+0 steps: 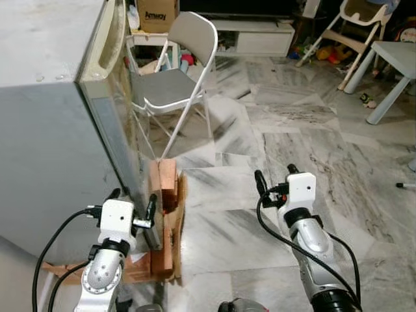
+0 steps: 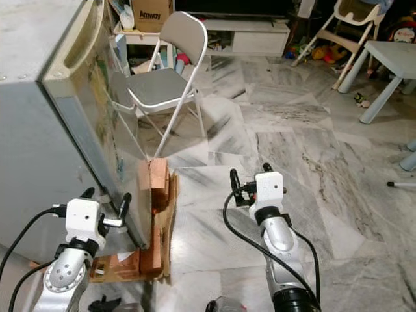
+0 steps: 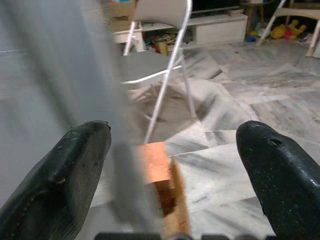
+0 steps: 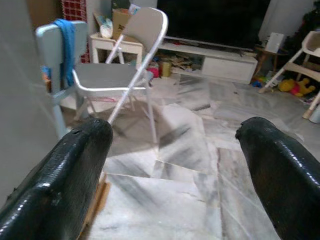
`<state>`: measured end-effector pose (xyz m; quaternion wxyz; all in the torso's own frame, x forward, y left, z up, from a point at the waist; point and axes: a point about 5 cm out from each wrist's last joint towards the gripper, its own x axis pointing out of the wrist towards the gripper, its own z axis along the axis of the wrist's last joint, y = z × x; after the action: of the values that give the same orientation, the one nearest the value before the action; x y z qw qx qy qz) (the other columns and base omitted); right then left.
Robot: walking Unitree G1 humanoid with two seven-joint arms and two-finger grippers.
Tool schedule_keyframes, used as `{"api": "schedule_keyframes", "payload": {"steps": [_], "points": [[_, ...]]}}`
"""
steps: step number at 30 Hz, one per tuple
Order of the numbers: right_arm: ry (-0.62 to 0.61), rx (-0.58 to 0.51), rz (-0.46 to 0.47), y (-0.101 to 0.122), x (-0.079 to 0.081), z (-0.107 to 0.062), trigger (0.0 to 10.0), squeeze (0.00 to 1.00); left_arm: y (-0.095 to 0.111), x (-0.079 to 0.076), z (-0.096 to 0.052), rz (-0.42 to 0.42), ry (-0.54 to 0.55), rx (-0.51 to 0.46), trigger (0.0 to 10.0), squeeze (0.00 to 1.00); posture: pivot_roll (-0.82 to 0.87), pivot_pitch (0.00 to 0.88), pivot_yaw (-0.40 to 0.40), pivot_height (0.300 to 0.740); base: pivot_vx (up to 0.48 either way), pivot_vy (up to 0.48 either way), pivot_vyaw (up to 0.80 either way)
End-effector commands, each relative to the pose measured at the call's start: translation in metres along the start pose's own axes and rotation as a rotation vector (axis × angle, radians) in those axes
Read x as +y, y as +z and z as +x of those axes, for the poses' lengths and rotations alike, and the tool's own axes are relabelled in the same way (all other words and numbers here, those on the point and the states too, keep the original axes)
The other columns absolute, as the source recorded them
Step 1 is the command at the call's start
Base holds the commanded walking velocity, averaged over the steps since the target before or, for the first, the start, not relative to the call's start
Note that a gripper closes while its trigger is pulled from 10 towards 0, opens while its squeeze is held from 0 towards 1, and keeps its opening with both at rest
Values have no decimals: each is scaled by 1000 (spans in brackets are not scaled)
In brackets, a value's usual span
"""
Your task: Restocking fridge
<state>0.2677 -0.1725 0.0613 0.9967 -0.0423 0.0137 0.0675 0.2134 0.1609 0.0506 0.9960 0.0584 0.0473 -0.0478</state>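
Note:
A grey fridge [image 1: 45,130] stands at the left, its door face [image 1: 120,110] turned to the right and seen edge-on. My left gripper [image 1: 134,200] is open low at the fridge's front corner. In the left wrist view the blurred grey door edge [image 3: 125,165] runs between the two black fingers [image 3: 65,180]. My right gripper [image 1: 275,174] is open over the marble floor to the right of the fridge, with nothing between its fingers [image 4: 280,170].
Wooden blocks and cardboard [image 1: 166,195] lie at the fridge's foot. A grey folding chair [image 1: 172,84] stands just beyond the door. Farther back are a cardboard box [image 1: 156,13], a white TV stand [image 1: 260,36], a high chair [image 1: 361,19] and a pale blue table [image 1: 396,58].

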Motion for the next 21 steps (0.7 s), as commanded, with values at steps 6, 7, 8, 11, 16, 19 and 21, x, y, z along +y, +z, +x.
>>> {"api": "schedule_keyframes", "payload": {"steps": [6, 7, 8, 11, 16, 19, 21], "points": [[10, -10, 5, 4, 2, 2, 10000, 0, 1, 0, 0, 3, 5, 3, 10000, 0, 128, 0, -15, 740, 0, -320, 0], [18, -9, 12, 3, 3, 2, 10000, 0, 2, 3, 1, 4, 28, -6, 10000, 0, 131, 0, -12, 740, 0, 0, 0], [28, -9, 21, 3, 4, 2, 10000, 0, 3, 7, 2, 21, 69, -4, 10000, 0, 131, 0, -12, 740, 0, 0, 0], [57, -12, -8, 4, 6, 2, 10000, 0, 5, 21, 5, 26, 199, 13, 10000, 0, 136, 0, -5, 740, 0, 0, 0], [60, -37, -5, 9, 6, 3, 10000, 0, 10, 33, 9, 15, 272, 10, 10000, 0, 141, 12, -2, 740, 0, 0, 630], [53, -32, 2, 8, 5, 2, 10000, 0, 11, 34, 12, 18, 270, 8, 10000, 0, 137, 19, -9, 740, 0, 0, 779], [58, -27, 5, 7, 6, 0, 10000, 0, 11, 35, 17, 16, 270, 3, 10000, 0, 133, 22, -12, 740, 0, 0, 338]]}}
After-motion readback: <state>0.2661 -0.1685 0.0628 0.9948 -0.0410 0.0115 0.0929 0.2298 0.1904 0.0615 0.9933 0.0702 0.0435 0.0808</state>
